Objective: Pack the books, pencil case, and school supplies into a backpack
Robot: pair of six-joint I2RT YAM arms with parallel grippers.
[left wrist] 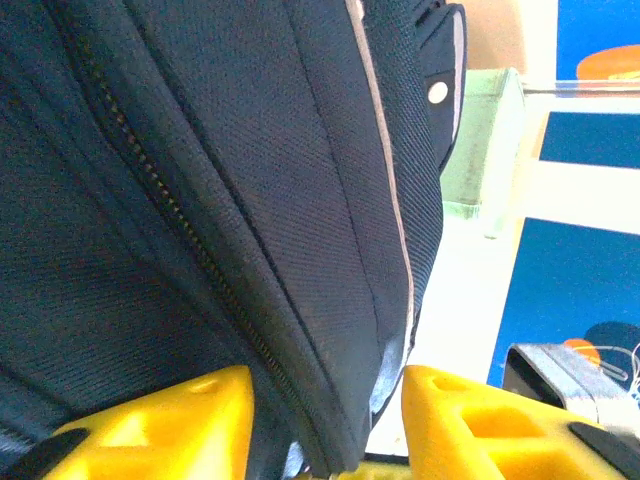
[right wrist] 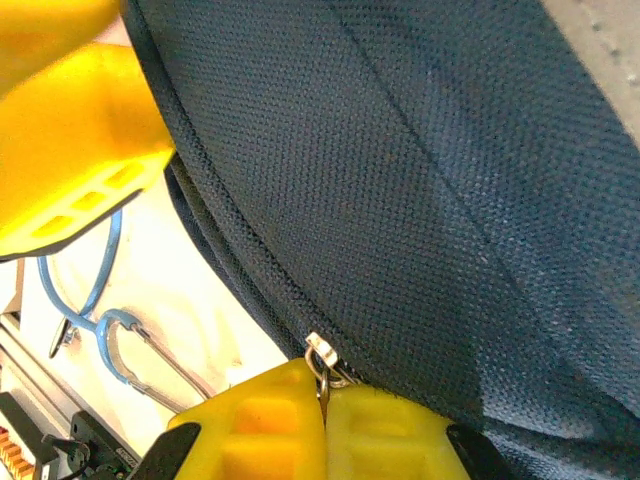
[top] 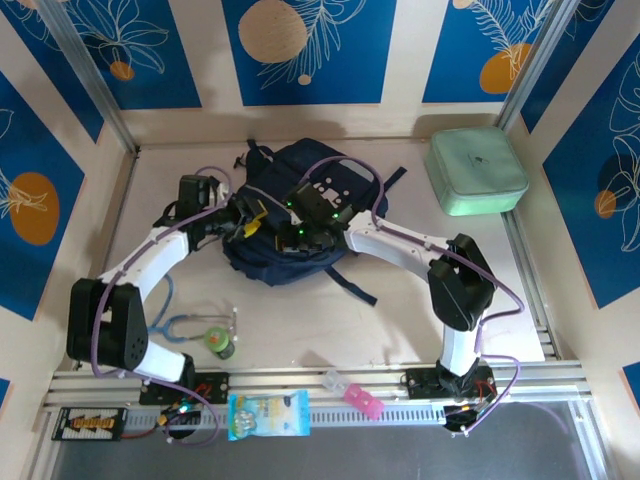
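- backpack (top: 285,255): navy, lying mid-desk (top: 400,320) between the two arms. Top view shows straps trailing off the near and far sides.
- zipper pull (right wrist: 320,352): small metal tab on the seam at the bag's lower edge. The right gripper (right wrist: 325,405) has its fingers pressed together on it, holding it by the tips only.
- left gripper (left wrist: 325,430): fingers partly spread and straddling a fold of bag fabric next to the zip teeth. Can't tell whether they actually bite the cloth; there seems to be a pale sliver at one finger.
- Step in hand, my read: working the main zip, right pulling and left bracing. Direction not clear from here.
- To do it well:
  - get the left fingers properly closed on the fold before the right pulls, otherwise the whole bag slides
  - pull along the tooth line, not up or outward, because a tip grip on a small tab will slip under a sideways load
  - keep the cloth taut behind the slider; the loose fold near the teeth looks like a snag risk
  - move slowly and follow the curve of the seam round the corner
- mint-green case (top: 477,170): far right of the desk, well apart from the bag, so packing doesn't look finished.
- Loose bits near the front edge: blue cord (right wrist: 100,290) with a metal clip, small green item (top: 221,343), pink item (top: 362,399), printed packet (top: 267,414).
- Writing: the packet's print is too small to read, and there is no legible label or brand on the bag.
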